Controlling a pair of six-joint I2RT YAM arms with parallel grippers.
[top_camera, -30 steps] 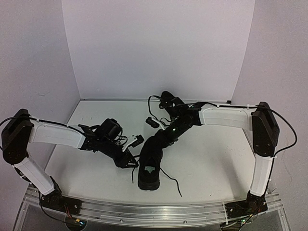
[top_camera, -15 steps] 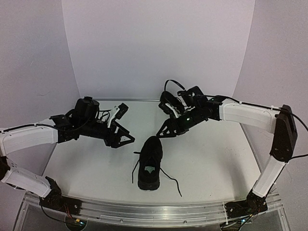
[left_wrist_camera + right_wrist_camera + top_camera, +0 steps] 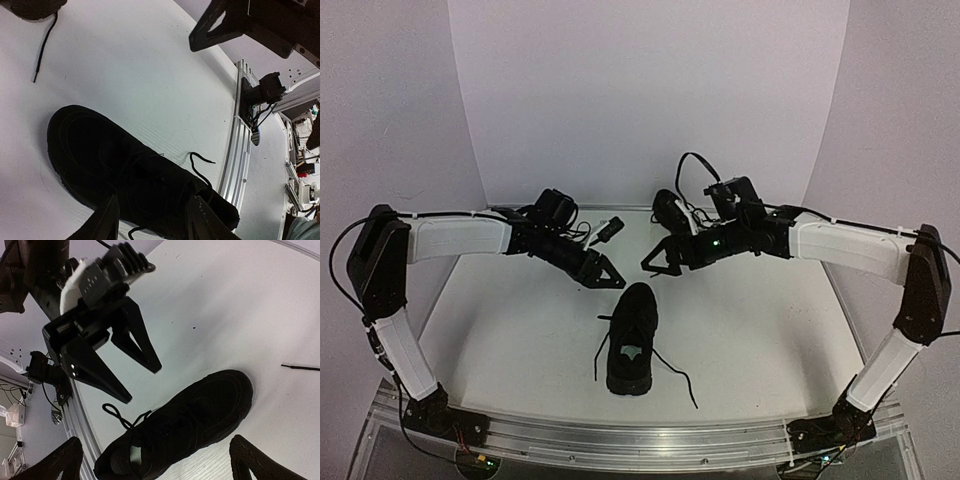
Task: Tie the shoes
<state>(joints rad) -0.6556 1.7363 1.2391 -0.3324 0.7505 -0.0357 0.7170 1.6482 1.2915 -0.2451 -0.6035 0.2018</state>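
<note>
One black shoe (image 3: 631,339) lies in the middle of the table, toe pointing away from the arm bases. Its thin laces (image 3: 681,384) trail loose on both sides, and one makes a small loop (image 3: 113,412). My left gripper (image 3: 608,279) hovers just behind and to the left of its toe, open and empty, with the shoe (image 3: 125,170) showing between the fingers. My right gripper (image 3: 655,267) hangs behind the toe on the right, wide open and empty, above the shoe (image 3: 190,425). The other shoe (image 3: 667,207) sits at the back, partly hidden by the right arm.
The back shoe's lace (image 3: 44,47) lies loose on the white table. An aluminium rail (image 3: 630,437) runs along the near edge. White walls close in the back and both sides. The two grippers point at each other, a small gap apart.
Both grippers were down at the near shoe a second ago. They have let go, lifted away and opened, and now hover behind its toe. The shoe has not moved.
</note>
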